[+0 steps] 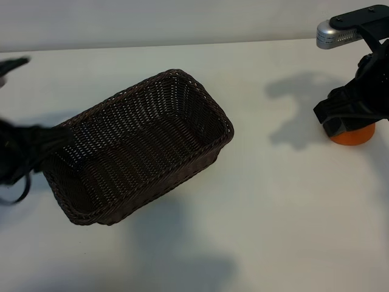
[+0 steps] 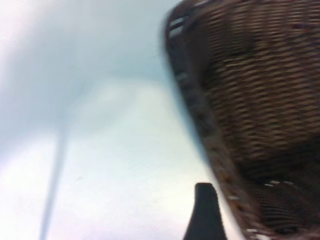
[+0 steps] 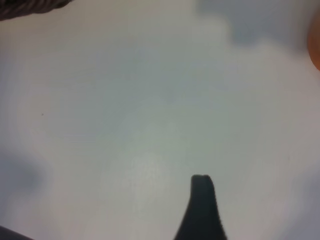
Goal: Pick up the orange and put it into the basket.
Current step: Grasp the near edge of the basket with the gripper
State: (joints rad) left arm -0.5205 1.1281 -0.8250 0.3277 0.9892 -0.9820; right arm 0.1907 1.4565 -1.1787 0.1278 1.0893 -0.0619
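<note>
The orange (image 1: 354,136) sits on the white table at the far right, its top covered by my right gripper (image 1: 343,117), which hovers well above it. In the right wrist view only a sliver of the orange (image 3: 316,47) shows at the picture's edge. One dark finger (image 3: 202,200) stands over bare table there, so the gripper is open and empty. The dark-brown wicker basket (image 1: 200,103) lies diagonally left of centre, with nothing inside. My left gripper (image 1: 33,146) is moving by the basket's left end, open. One of its fingers (image 2: 205,212) shows beside the basket's woven wall (image 2: 250,100).
The right arm's silver camera housing (image 1: 333,35) juts out at the back right. Bare white table (image 1: 273,213) spreads between the basket and the orange and along the front. A corner of the basket (image 3: 30,6) appears in the right wrist view.
</note>
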